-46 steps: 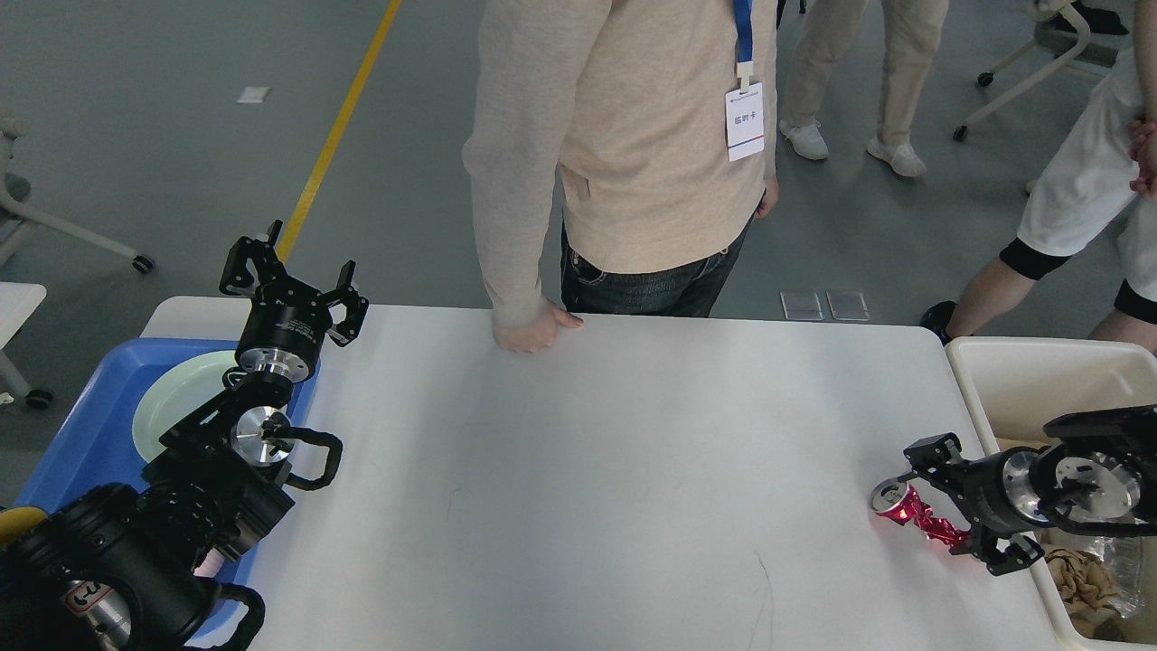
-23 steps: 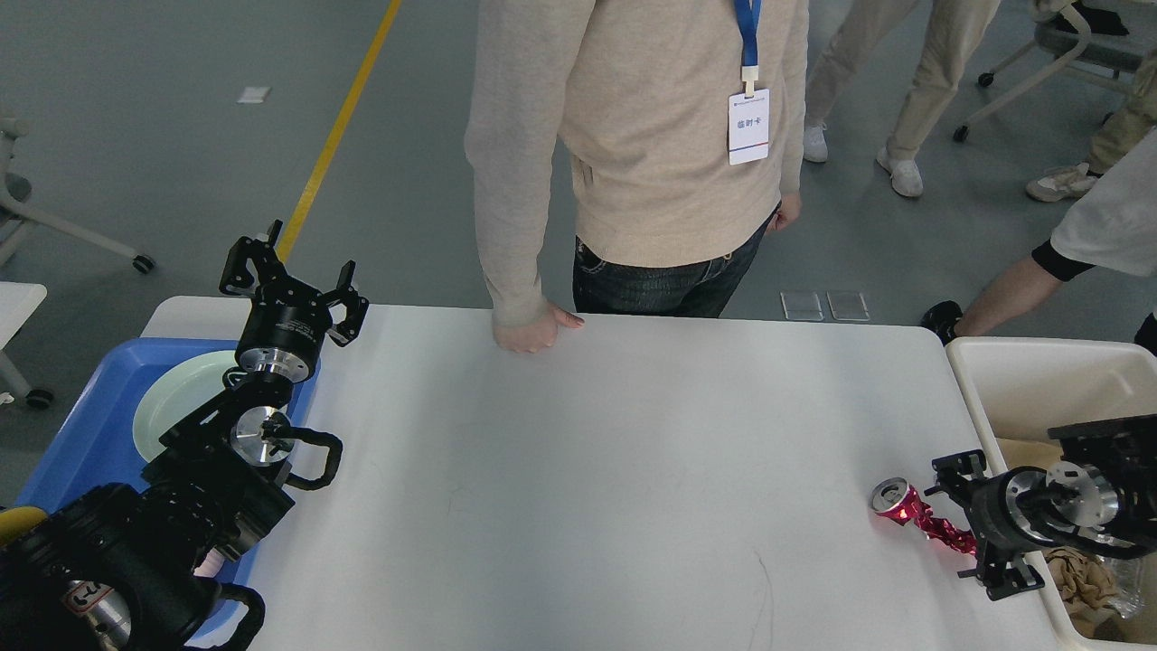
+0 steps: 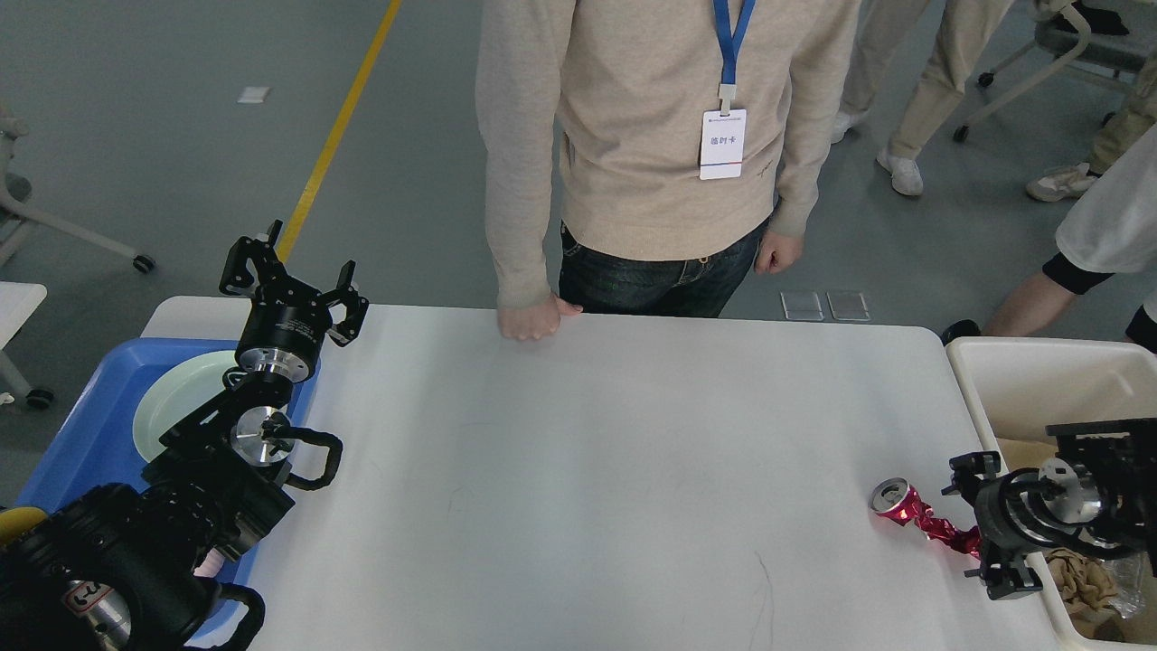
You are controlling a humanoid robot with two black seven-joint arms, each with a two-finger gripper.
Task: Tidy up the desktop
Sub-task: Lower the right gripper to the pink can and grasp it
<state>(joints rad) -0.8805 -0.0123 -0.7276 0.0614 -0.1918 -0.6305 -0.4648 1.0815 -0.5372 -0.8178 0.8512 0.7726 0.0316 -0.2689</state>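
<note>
The white desktop (image 3: 615,452) fills the middle of the view. A crushed red can (image 3: 908,513) lies on it near the right edge. My right gripper (image 3: 976,523) is open just right of the can, its jaws at the can's near end, not closed on it. My left gripper (image 3: 291,278) is open and empty, raised over the desktop's far left corner beside the blue tray (image 3: 81,425).
The blue tray holds a pale green plate (image 3: 176,398). A white bin (image 3: 1039,371) with crumpled paper stands off the right edge. A person in a beige sweater rests a fist (image 3: 529,321) on the far edge. Other people and chairs stand behind.
My right gripper has drawn back to the right, off the can, which stays on the desktop. The person has stayed in about the same place. My left arm has not moved.
</note>
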